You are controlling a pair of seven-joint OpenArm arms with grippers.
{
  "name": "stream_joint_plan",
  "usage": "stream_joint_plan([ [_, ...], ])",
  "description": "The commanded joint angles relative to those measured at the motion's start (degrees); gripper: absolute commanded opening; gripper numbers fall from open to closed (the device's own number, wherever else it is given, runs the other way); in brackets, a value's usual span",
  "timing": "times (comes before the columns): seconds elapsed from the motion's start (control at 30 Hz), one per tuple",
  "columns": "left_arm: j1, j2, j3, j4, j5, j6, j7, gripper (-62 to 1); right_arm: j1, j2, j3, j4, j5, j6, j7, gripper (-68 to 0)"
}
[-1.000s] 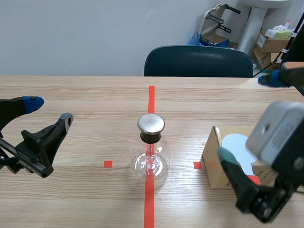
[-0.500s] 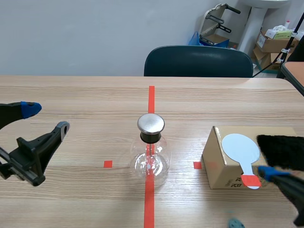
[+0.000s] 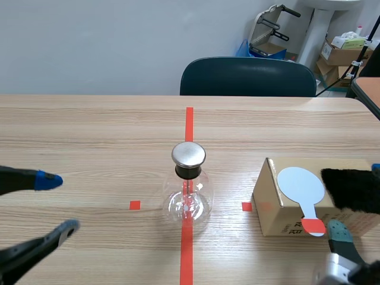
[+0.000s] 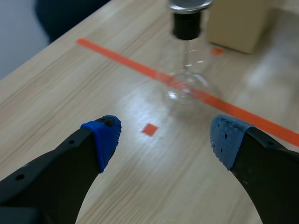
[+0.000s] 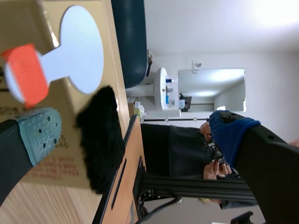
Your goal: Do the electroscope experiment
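**Ops:** Status: left gripper point(image 4: 164, 138) has its jaws part open and holds nothing. The electroscope flask point(image 4: 187, 79) is well ahead of them, roughly centred on the gap, nothing touching it.

**Lead:** Right side?

**Ops:** Right gripper point(image 5: 135, 129) is spread wide and empty. The paddle point(image 5: 77, 51) lies on the cardboard box point(image 5: 70, 149) ahead of the jaws, and its red handle end is just beside my grey-green pad point(image 5: 39, 130). The black fur point(image 5: 100, 140) sits on the box too, ahead of the gap between the fingers.

**Lead:** Risks?

**Ops:** Three, as I judge it.
1. That pad is very close to the handle, which hangs over the box's front face. A sloppy approach could flick the paddle off or shove the box.
2. If I close here I could catch fur and paddle together.
3. The flask is round glass with a heavy metal cap point(image 3: 189, 154). Any left-arm sweep could tip it, and a touch on the cap would likely bleed off the charge.

**Lead:** What's changed over the last second?

**Ops:** The right arm was raised in front of the box. It's now lower but still above the table, with its fingers right at the box. The left gripper has dropped and pulled back toward me, jaws part open throughout. Flask, box, paddle and fur haven't moved.
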Motion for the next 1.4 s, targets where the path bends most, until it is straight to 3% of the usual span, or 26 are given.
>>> stream_joint_plan([
  [0.0,-0.1,-0.8,1.8,0.6,0.0,0.2,-1.8,-18.2,1.2,-0.3,-0.2,-0.3,-0.2,0.8,0.4,0.4],
  [0.4,-0.5,-1.6,7.3,0.6,2.2,0.4,-5.5,-18.2,8.2,-1.2,-4.1,-9.7,-0.9,0.8,1.0,0.4],
  [0.57,-0.5,-0.7,7.3,0.6,2.2,0.6,-5.2,-18.2,8.2,-3.3,-5.3,-9.7,-3.3,0.4,1.2,0.4],
  [0.8,-0.5,-0.7,7.3,0.6,2.2,0.6,-5.1,-18.2,5.1,-4.6,-5.3,-9.7,-5.4,-2.8,1.9,0.4],
  [1.37,-0.5,-0.7,7.3,0.6,2.2,0.6,-4.8,-18.2,4.8,-4.6,-5.3,-9.7,-7.7,-2.9,0.6,0.4],
])
